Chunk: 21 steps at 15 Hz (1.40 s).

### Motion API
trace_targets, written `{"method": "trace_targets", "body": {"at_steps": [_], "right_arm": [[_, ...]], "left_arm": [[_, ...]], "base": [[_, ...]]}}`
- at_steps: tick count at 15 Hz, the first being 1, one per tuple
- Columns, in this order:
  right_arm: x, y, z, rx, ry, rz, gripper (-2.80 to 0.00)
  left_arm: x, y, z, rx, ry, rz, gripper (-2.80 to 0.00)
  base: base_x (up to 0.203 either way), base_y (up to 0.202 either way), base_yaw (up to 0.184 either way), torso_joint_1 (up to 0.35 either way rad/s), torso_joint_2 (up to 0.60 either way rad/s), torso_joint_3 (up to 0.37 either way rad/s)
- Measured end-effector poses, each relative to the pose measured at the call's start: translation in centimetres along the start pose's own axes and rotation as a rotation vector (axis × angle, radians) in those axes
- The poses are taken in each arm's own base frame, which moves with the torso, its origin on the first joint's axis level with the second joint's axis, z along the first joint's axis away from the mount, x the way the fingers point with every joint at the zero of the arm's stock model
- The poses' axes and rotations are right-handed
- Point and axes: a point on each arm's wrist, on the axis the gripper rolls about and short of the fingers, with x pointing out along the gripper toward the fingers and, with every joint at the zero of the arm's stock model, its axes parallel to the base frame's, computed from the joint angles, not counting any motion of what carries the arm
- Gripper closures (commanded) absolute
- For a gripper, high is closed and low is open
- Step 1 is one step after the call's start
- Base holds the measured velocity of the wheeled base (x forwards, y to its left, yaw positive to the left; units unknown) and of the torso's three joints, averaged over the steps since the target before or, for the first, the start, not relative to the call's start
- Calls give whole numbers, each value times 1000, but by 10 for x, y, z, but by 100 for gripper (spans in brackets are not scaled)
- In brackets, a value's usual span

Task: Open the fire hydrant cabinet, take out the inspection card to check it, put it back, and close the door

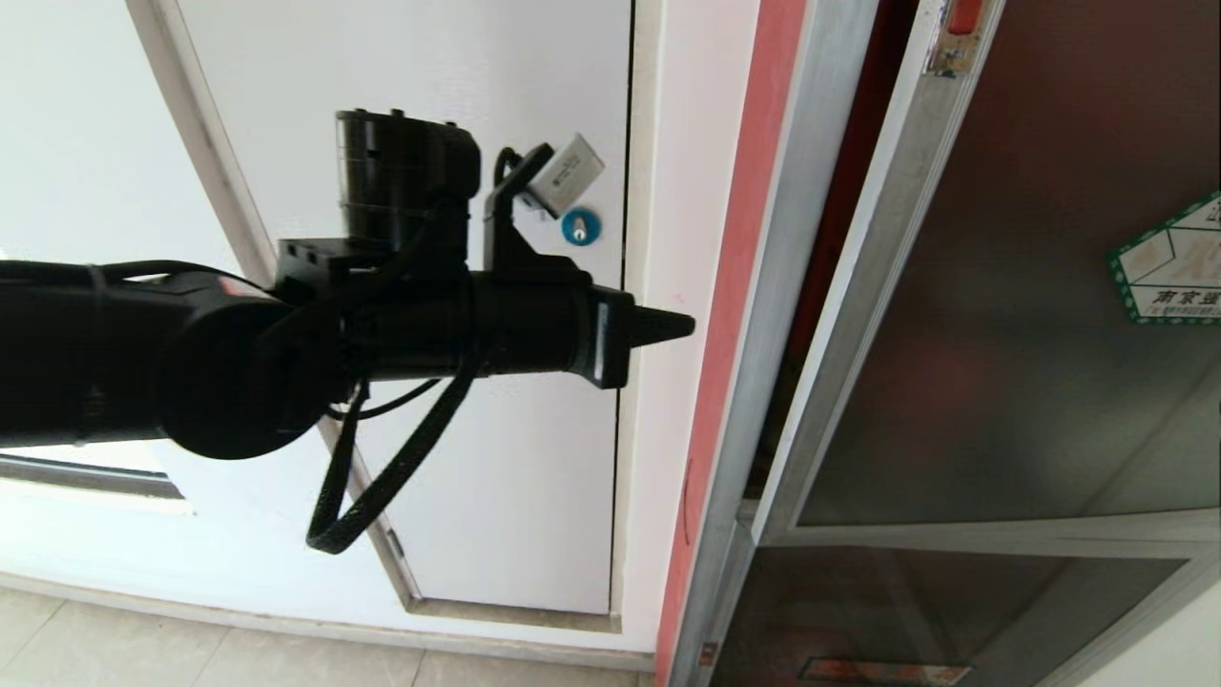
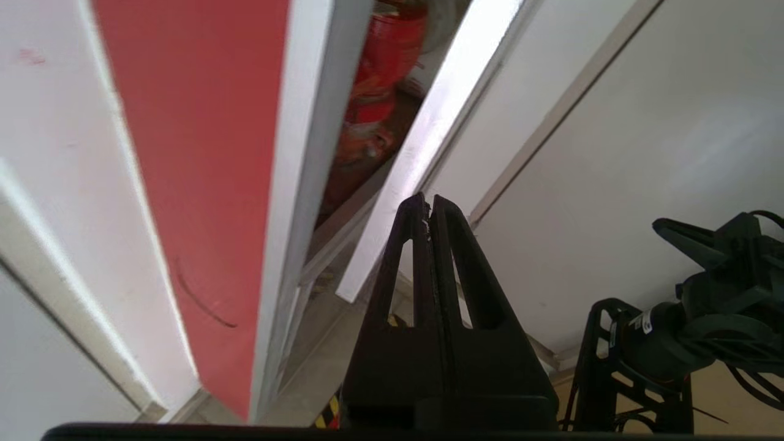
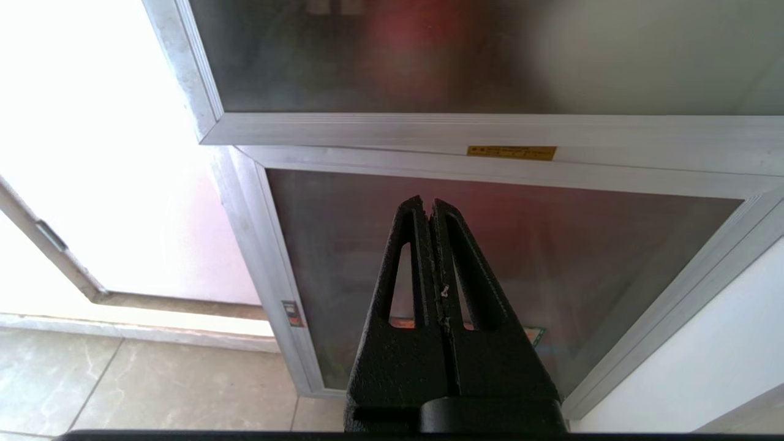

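The left gripper (image 1: 682, 326) reaches level across the head view with its 2 fingers pressed together to a single point, holding nothing, and that point is aimed at the narrow gap where the door (image 1: 1002, 315) stands ajar from the fire hydrant cabinet (image 1: 763, 286). Ahead of the tip lies first a strip of white wall, then the cabinet's red side band and silver jamb, then the dark opening, and past that the door's silver free edge; none of these is touched. That free edge runs tall, top to bottom, square across the gripper's line of reach, so the coming move, in my judgement, turns on slipping the closed tip into the slot behind the edge and sweeping the door outward. In the left wrist view the same closed left gripper (image 2: 429, 205) points at the gap with red equipment (image 2: 383, 79) showing inside. The inspection card is visible on the door's glass in the head view. The right gripper (image 3: 430, 207), also shut and empty, hangs low before the lower glass panel (image 3: 490, 263), so the left arm is clearly nearer the opening.
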Motion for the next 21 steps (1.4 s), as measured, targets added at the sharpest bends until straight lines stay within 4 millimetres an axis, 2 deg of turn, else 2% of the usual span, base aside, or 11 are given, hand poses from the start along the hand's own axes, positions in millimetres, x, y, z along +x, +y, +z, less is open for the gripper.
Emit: {"method": "trace_targets", "body": {"at_steps": [5,8,21], "right_arm": [[0,0,0,0,0,0,0],[0,0,0,0,0,0,0],[0,0,0,0,1,0,0]], "left_arm": [[36,-1,-11,0,29,-49,0],[51,-1,-13,5,32,-67,0],[106,21,-26,12,25,-77,0]], "base": [[0,0,0,0,0,0],[0,0,0,0,0,0],[0,0,0,0,0,0]]}}
